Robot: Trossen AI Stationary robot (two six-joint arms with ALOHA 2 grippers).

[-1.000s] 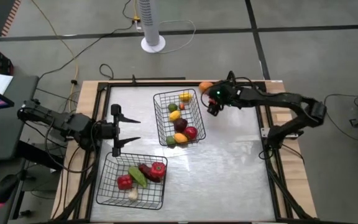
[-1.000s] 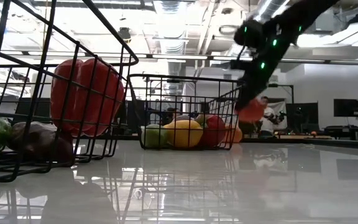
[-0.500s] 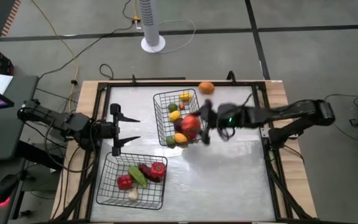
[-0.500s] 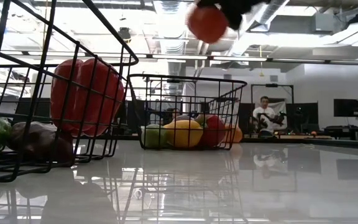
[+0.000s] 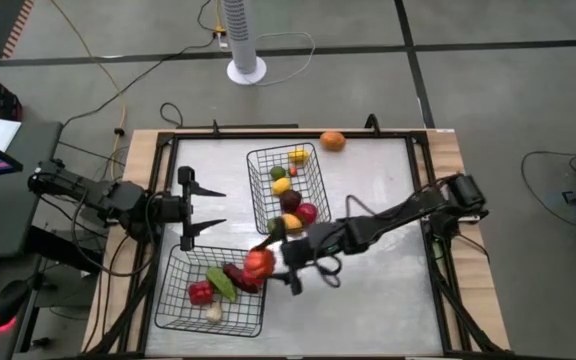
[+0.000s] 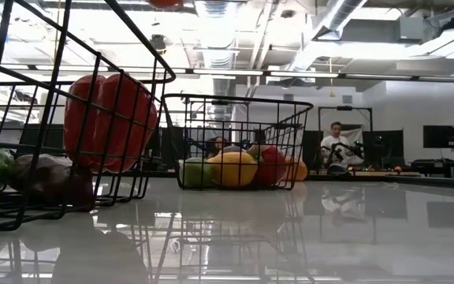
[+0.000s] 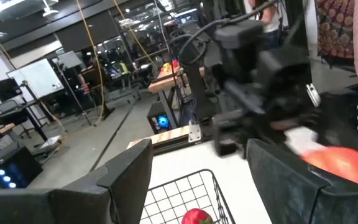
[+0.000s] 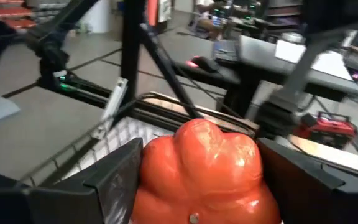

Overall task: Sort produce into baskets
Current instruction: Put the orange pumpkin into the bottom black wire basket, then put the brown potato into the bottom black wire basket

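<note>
My right gripper (image 5: 266,264) reaches in from the table's right and is shut on an orange-red lobed produce piece (image 8: 199,165). It holds the piece in the air over the far right corner of the near-left basket (image 5: 173,312). That basket holds a red pepper (image 6: 109,118) and green, maroon and white pieces. The far basket (image 5: 255,160) holds several yellow, green and red pieces. An orange (image 5: 332,141) lies on the table by the far edge. My left gripper (image 5: 206,210) waits open and level at the table's left, beyond the near-left basket. My right gripper pinches the orange-red piece between its two fingers, one on each of its opposite sides (image 8: 149,180). The fingers come nearly level from the table's right. The piece is lifted clear, high above the near-left basket's rim; only its underside (image 6: 164,2) shows in the low view.
Black frame rails (image 5: 423,200) run around the white tabletop. The table's right half (image 5: 378,290) is bare. A fan stand (image 5: 245,68) and cables lie on the floor beyond the far edge. A person sits far back in the room (image 6: 336,142).
My right gripper has swung from the table's far right, beside the orange, across the far basket to the near-left basket. It rose and tipped from pointing down to nearly level. The orange-red piece stayed in its hold; the orange stayed on the table.
</note>
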